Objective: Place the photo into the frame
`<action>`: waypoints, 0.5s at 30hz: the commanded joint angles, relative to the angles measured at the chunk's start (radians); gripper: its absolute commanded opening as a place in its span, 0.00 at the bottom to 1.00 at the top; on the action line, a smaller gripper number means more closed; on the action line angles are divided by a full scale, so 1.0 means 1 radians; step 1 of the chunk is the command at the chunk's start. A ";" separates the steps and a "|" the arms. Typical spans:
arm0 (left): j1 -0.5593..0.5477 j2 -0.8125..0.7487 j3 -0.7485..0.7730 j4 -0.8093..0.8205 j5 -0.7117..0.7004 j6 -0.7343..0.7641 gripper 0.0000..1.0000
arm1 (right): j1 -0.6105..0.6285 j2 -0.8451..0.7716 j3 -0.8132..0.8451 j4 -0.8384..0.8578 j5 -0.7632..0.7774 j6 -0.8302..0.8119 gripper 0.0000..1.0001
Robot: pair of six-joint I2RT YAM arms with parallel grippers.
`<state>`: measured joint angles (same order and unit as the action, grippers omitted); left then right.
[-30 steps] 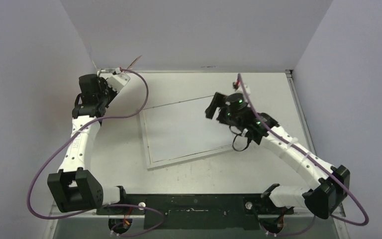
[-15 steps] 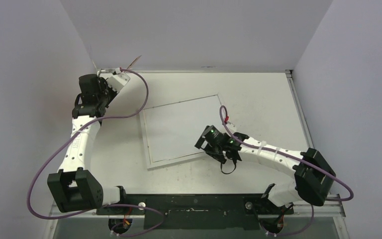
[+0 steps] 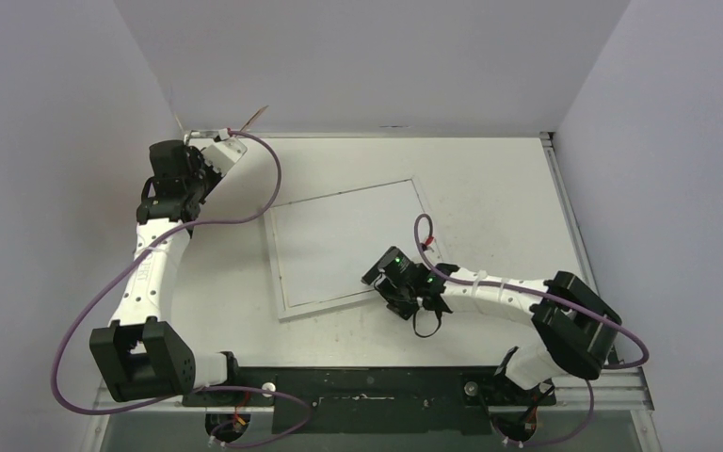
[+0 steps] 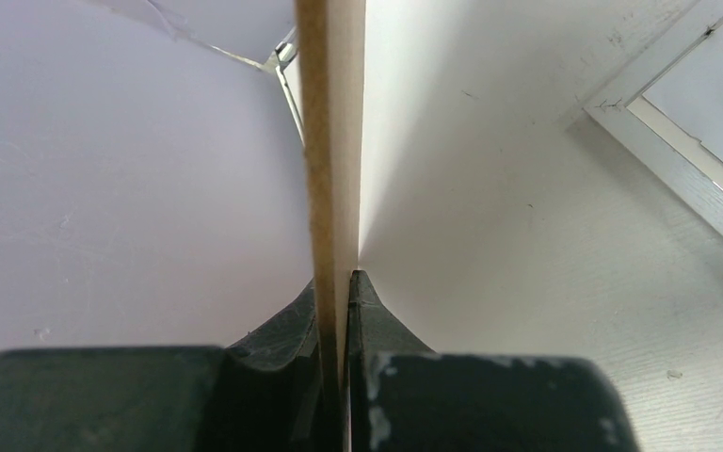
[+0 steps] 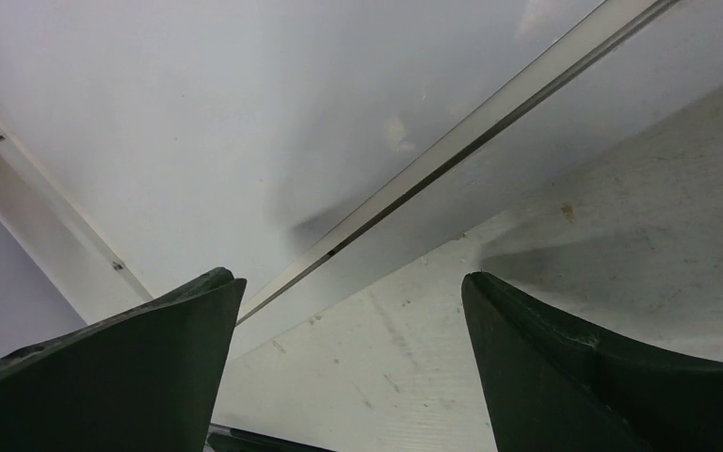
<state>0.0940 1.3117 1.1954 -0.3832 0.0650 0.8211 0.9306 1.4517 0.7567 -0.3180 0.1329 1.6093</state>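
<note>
The white frame (image 3: pixel 348 245) lies flat in the middle of the table with a plain white sheet inside it; no printed photo shows in any view. My right gripper (image 3: pixel 388 285) is open and empty, low over the frame's near right edge. In the right wrist view the frame's rim (image 5: pixel 452 141) runs diagonally ahead of the open right gripper (image 5: pixel 350 279). My left gripper (image 3: pixel 212 143) is at the far left corner, shut on a thin upright board (image 4: pixel 331 141) with a brown edge, seen edge-on. A frame corner (image 4: pixel 678 169) shows to its right.
Pale enclosure walls (image 3: pixel 56 141) stand close on the left, back and right. A black mounting rail (image 3: pixel 367 386) runs along the near edge. Purple cables (image 3: pixel 264 179) loop off both arms. The table top (image 3: pixel 490 188) is white and scuffed.
My right arm has swung from the frame's far right corner down to its near right edge and folded in lower. The left arm and its board have not moved.
</note>
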 commanded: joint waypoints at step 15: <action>0.009 -0.036 0.016 0.082 0.009 -0.005 0.00 | -0.023 0.075 -0.025 0.118 -0.040 0.012 0.63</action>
<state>0.0940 1.3113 1.1954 -0.3832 0.0650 0.8230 0.9222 1.5188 0.7399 -0.2302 0.0891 1.6321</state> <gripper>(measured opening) 0.023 0.671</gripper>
